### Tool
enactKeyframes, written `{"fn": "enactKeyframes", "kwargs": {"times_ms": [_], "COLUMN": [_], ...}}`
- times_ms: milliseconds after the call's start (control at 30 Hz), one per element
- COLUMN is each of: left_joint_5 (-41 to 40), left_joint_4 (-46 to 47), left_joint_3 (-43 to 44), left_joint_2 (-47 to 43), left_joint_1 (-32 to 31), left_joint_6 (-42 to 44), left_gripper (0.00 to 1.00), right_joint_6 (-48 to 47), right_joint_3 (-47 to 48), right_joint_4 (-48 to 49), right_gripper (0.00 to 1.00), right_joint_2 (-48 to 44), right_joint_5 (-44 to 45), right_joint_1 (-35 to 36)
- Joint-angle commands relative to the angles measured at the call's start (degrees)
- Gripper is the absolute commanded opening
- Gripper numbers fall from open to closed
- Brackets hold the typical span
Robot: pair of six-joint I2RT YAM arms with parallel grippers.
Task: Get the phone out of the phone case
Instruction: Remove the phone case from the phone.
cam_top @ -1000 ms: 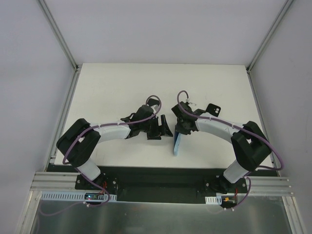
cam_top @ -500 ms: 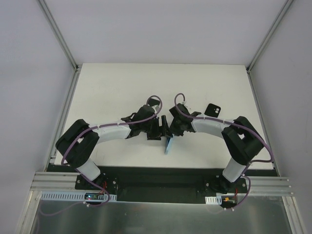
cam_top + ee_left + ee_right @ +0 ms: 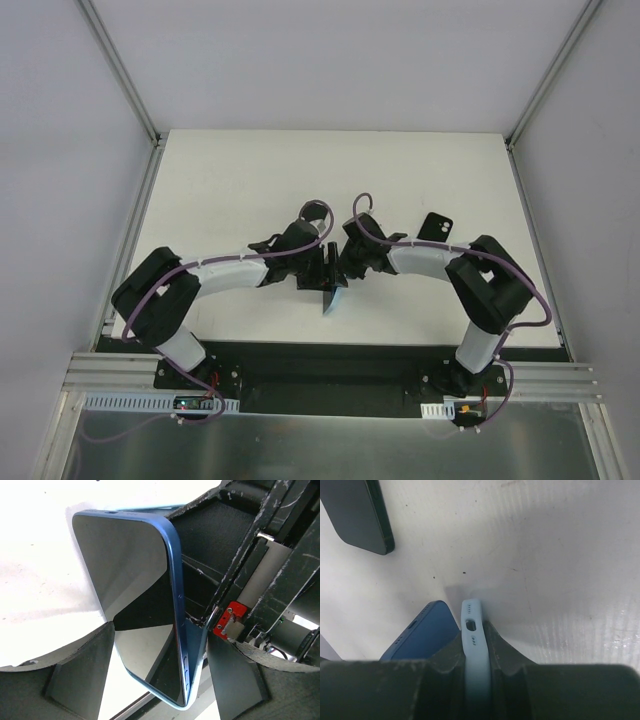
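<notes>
The phone (image 3: 130,570) has a glossy dark screen and a dark blue frame. It stands on edge and leans partly out of the pale blue phone case (image 3: 194,689). My right gripper (image 3: 474,637) is shut on the case's edge (image 3: 471,615), and the phone's blue end (image 3: 422,632) stands apart to its left. My left gripper (image 3: 157,635) is open, with one finger on each side of the phone and case. In the top view the two grippers, left (image 3: 326,270) and right (image 3: 343,268), meet above the blue phone and case (image 3: 330,298).
A second black phone (image 3: 436,226) lies flat on the white table (image 3: 230,180) beyond the right forearm. Another, behind the left gripper, shows in the right wrist view (image 3: 357,510). Aluminium frame rails run along the table's sides and its near edge.
My right gripper carried the case with the phone leftward, between the left gripper's fingers. The left arm shifted only slightly.
</notes>
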Motion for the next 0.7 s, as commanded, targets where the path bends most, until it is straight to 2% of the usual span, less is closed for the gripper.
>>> {"fn": "enactKeyframes", "kwargs": {"times_ms": [0,433,667], "left_joint_5": [-6.5,-14.5,-14.8], "left_joint_4": [-0.3,-0.7,-1.9], "left_joint_3": [-1.5,-4.8,-4.5], "left_joint_2": [-2.6,-13.2,-11.5], "left_joint_1": [-0.1,-0.1,-0.1], "left_joint_6": [0.9,1.8,2.6], "left_gripper": [0.69,0.69,0.68], "right_joint_6": [1.4,0.7,0.6], "right_joint_3": [-3.8,-3.8,-3.7], "right_joint_4": [-7.4,-9.0,-9.4], "right_gripper": [0.01,0.01,0.01], "right_joint_2": [5.6,5.3,5.2], "right_joint_5": [-4.3,-3.5,-3.3], "right_joint_1": [3.1,2.6,2.6]}}
